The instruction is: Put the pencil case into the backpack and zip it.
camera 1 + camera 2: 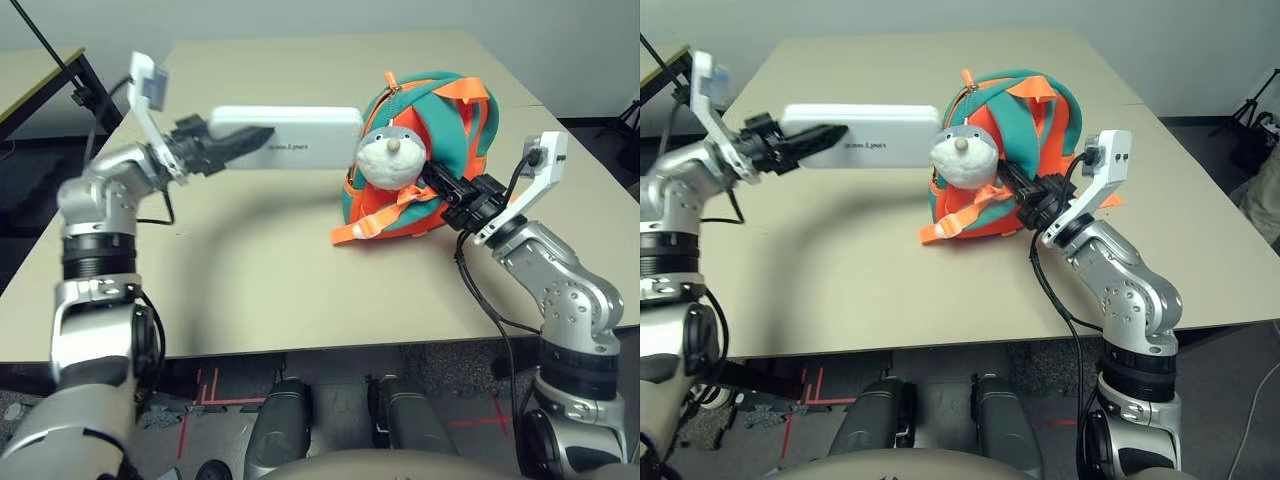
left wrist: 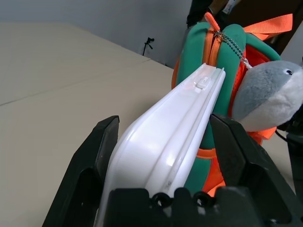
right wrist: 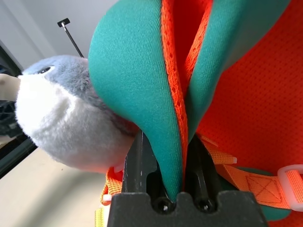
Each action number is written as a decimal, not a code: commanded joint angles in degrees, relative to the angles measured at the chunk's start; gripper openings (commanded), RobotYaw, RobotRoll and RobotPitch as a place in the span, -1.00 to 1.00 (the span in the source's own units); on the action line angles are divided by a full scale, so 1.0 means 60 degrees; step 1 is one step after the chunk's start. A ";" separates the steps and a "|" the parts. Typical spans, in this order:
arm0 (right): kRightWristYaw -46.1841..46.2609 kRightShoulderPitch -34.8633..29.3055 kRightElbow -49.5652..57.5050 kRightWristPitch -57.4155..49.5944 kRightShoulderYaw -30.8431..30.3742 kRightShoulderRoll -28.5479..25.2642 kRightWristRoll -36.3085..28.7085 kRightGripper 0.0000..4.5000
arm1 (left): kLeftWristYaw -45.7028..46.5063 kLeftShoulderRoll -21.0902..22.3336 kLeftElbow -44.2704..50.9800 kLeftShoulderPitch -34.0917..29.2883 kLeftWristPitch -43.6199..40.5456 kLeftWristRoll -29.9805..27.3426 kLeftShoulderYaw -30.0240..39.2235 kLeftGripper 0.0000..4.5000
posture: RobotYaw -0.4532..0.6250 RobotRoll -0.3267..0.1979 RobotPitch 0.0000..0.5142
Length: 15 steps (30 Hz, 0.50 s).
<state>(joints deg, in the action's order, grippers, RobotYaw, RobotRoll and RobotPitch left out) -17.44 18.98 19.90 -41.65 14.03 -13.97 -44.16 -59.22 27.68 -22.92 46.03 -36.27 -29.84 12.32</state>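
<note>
- The left gripper (image 1: 243,138) holds the pencil case (image 1: 298,133) by one end. Its two black fingers (image 2: 87,161) stand wide apart, one on each flat side of the case.
- The pencil case is white and flat, with small dark letters on its side. It is up in the air above the table (image 1: 250,290), lying almost level. Its far end points at the backpack (image 1: 455,120) and comes right up to the plush charm (image 1: 392,155).
- In the left wrist view, the case (image 2: 175,127) runs away from the fingers toward the top of the backpack (image 2: 208,52), where an orange zip line runs between two teal parts.
- The right gripper (image 3: 163,165) is pinched nearly closed on a teal fold of the backpack (image 3: 137,71). The fold has an orange edge, and it sits tight between the two black fingers (image 3: 137,161).
- In the head views, the right gripper (image 1: 440,183) reaches in at the backpack's lower right side, just beside the charm.
- The backpack stands on the table, near the middle and a bit to the right. It is teal and orange. An orange strap (image 1: 365,228) lies loose on the table in front of it.
- The charm is a soft grey and white animal. It hangs on the front of the backpack from a little bead chain (image 2: 232,45).
</note>
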 commanded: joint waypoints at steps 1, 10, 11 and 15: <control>-0.0033 0.0057 0.0062 0.0118 -0.0079 -0.0033 -0.0060 -0.94 | 0.0438 -0.0531 0.0176 0.0158 0.0214 -0.0116 -0.0126 0.52 | -0.02 0.25 -0.71; 0.0088 -0.0271 0.0307 0.0140 0.0027 -0.0222 0.0007 -0.94 | 0.1979 -0.1893 0.0257 0.0390 0.0218 0.0254 -0.0540 0.52 | -0.08 0.25 -0.71; 0.0098 -0.0295 0.0326 0.0151 0.0009 -0.0218 0.0022 -0.94 | 0.1992 -0.2023 0.0603 0.0352 0.0017 0.0185 -0.0752 0.52 | -0.08 0.25 -0.71; 0.0114 -0.0310 0.0333 0.0193 -0.0038 -0.0210 0.0057 -0.94 | 0.1969 -0.2330 0.1351 0.0520 -0.0478 -0.0132 -0.1188 0.52 | -0.09 0.25 -0.72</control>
<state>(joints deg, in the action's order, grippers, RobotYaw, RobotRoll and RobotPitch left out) -17.17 17.02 20.45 -41.48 14.14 -14.97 -44.07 -46.74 14.38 -17.74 47.54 -37.41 -29.14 7.06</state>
